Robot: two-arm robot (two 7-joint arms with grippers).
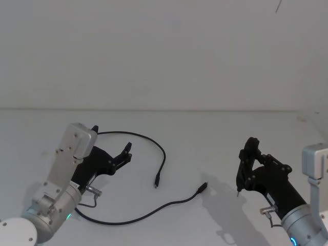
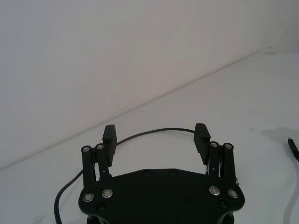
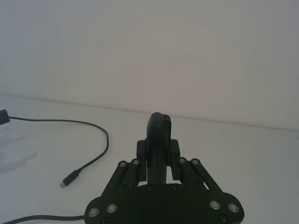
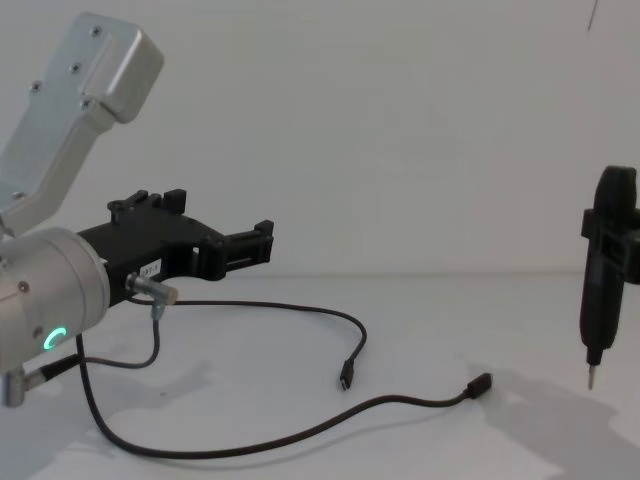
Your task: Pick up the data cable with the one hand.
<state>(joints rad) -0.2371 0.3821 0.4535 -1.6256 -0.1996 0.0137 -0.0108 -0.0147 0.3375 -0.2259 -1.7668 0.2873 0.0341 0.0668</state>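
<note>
From the head view, the left arm reached in from the near left, its silver cylinder with the green light ring angled forward. The black plastic two-jaw left gripper (image 1: 111, 138) was spread wide and held nothing. The long thin black data cable (image 1: 163, 154) lay on the white table (image 1: 205, 123), looping out from under that gripper. Its two plugs rested near each other at mid-table. The right gripper (image 1: 250, 160) stood at the right, clamped on a slim black upright tool (image 1: 241, 177).

Through the left wrist view, the left gripper (image 2: 155, 133) had its pads well apart. An arc of the data cable (image 2: 140, 134) ran across the table just beyond them, and I saw no contact.

Through the right wrist view, the right gripper (image 3: 159, 154) pinched the tool (image 3: 159, 128) from both sides. The data cable (image 3: 100, 130) curved off to one side, well apart.

In the chest view, the left gripper (image 4: 222, 220) hung level above the table with its jaws parted. The data cable (image 4: 330, 314) lay flat below and ahead of it. A short grey wire (image 4: 152, 320) dangled at the wrist. The right gripper (image 4: 612, 240) held the tool (image 4: 592, 320) upright, its thin metal tip pointing down.
</note>
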